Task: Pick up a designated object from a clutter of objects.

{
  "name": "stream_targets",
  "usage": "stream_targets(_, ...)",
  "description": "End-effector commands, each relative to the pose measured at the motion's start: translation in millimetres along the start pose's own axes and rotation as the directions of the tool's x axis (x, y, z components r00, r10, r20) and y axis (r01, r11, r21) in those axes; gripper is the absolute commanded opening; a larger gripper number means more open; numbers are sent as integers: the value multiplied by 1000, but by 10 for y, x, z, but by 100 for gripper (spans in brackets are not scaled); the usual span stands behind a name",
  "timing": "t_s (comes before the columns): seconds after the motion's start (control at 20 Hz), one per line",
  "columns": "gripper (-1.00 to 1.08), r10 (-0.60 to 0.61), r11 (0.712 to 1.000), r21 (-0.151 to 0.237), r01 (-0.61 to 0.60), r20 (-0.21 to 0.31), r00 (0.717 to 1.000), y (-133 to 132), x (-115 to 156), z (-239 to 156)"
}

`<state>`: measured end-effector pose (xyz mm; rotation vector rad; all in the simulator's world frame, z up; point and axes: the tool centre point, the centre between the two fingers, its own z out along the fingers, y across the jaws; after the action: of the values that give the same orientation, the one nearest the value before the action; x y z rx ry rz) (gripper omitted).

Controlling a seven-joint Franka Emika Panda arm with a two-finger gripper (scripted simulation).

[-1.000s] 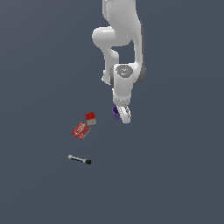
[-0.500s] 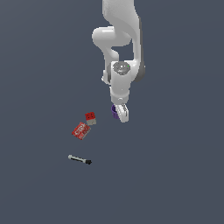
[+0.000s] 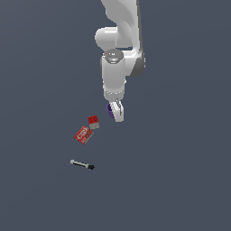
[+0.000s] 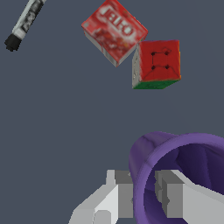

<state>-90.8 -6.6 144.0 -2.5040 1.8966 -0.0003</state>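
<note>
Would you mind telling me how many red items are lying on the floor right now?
2. The red Jell-O box lies on the exterior view's left of the arm; the red-faced cube sits beside it, nearer the purple cup. Whether they touch is unclear. Others could hide behind the arm.

The purple cup (image 4: 183, 175) is a small open-topped cylinder with a rolled rim, its hollow dark-violet inside showing in the wrist view. One wall stands between the two grey fingers (image 4: 168, 192) of the gripper (image 4: 142, 194), one finger inside the cup, the other outside. In the exterior view only a sliver of the cup (image 3: 109, 108) shows at the gripper (image 3: 117, 113), at about two o'clock from the other small objects.
</note>
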Motion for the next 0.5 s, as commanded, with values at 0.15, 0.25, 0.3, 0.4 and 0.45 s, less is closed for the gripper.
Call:
stream_targets(0.15,-100,1,1000,1,-1,0,1000,-27,371,-470)
stream_targets(0.25,-100,1,1000,1,-1,0,1000,-39,508,-644)
stream_targets(0.3,-100,1,1000,1,-1,0,1000,-45,577,-731)
stream_targets(0.4,-100,1,1000,1,-1,0,1000,-59,717,-909)
stream_targets(0.45,-100,1,1000,1,-1,0,1000,-66,788,-998)
